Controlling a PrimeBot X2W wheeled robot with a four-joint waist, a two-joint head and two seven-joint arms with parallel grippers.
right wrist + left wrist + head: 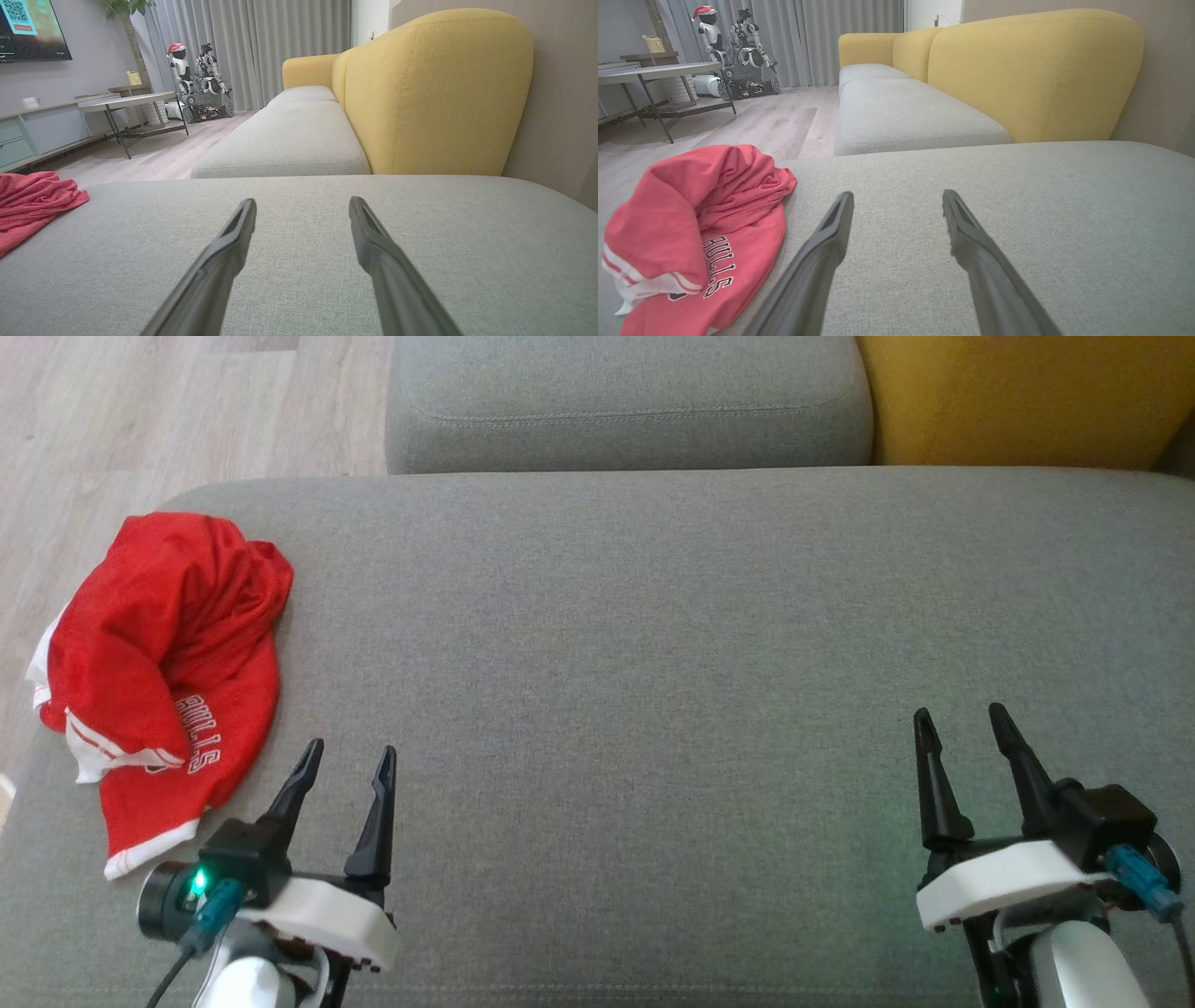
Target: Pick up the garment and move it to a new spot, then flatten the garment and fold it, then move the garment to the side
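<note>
I saw a red garment lying crumpled at the left edge of a grey cushion. Its white trim showed, and so did white lettering on its near part. My left gripper sat at the near left, just right of the garment's near hem and not touching it. Its fingers were spread apart and held nothing. My right gripper sat at the near right, well apart from the garment, with its fingers likewise spread and empty. Beyond the cushion lay a second grey seat, with a yellow backrest at the far right and a wood floor at the far left.
</note>
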